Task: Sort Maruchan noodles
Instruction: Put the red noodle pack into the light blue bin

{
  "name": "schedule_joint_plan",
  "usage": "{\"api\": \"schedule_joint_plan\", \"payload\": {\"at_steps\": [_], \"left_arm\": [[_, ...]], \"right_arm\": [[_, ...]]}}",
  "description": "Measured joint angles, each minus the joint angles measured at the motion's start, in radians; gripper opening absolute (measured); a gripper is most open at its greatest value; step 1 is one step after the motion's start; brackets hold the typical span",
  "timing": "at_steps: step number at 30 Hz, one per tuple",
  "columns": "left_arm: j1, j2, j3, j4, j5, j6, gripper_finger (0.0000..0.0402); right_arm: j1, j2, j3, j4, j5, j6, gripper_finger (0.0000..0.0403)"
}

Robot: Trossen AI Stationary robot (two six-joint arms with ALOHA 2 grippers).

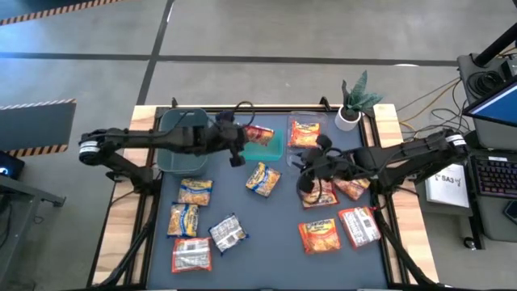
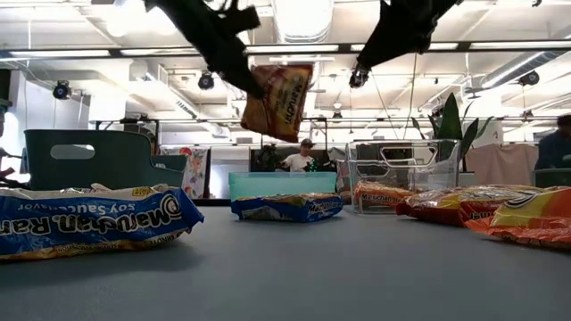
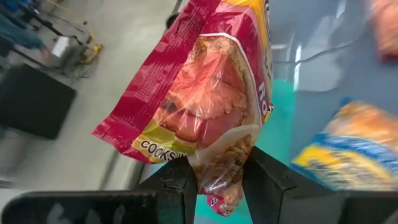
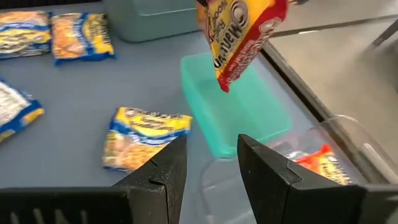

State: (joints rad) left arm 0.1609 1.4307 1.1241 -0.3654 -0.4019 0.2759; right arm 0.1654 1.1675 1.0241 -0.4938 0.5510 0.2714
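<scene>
My left gripper (image 3: 214, 177) pinches a red ramen packet (image 3: 205, 106) by one edge; the packet hangs in the air above the teal bin (image 1: 266, 147), at about twelve o'clock on the tabletop (image 1: 266, 242). My right gripper (image 4: 211, 165) hovers at about two o'clock with its fingers spread and nothing between them, above an orange packet (image 1: 321, 194). Nearest, at six to eight o'clock, lie the yellow-and-blue packets (image 1: 184, 218) and one red-and-white packet (image 1: 191, 255); orange packets (image 1: 320, 235) lie at four o'clock. One yellow-and-blue packet (image 1: 263, 179) sits near centre. Farther off, the clear bin (image 1: 307, 121) holds an orange-red packet (image 1: 304, 133); the dark green bin (image 1: 174, 141) stands at ten o'clock.
</scene>
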Motion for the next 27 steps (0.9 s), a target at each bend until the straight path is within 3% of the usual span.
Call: {"api": "schedule_joint_plan", "payload": {"at_steps": [6, 13, 19, 27], "left_arm": [[0.079, 0.095, 0.070, -0.041, 0.000, 0.054, 0.0084], [0.089, 0.221, 0.139, -0.056, -0.015, 0.053, 0.0084], [0.093, 0.301, 0.176, -0.086, -0.117, 0.053, 0.0084], [0.098, 0.336, 0.183, -0.033, -0.106, -0.023, 0.0084]], "right_arm": [[-0.037, -0.095, -0.096, 0.125, 0.001, -0.057, 0.0132], [-0.054, -0.166, -0.215, 0.298, -0.003, -0.149, 0.0132], [-0.058, -0.210, -0.215, 0.304, -0.007, -0.164, 0.0132], [-0.057, -0.203, -0.225, 0.345, -0.008, -0.194, 0.0132]]}}
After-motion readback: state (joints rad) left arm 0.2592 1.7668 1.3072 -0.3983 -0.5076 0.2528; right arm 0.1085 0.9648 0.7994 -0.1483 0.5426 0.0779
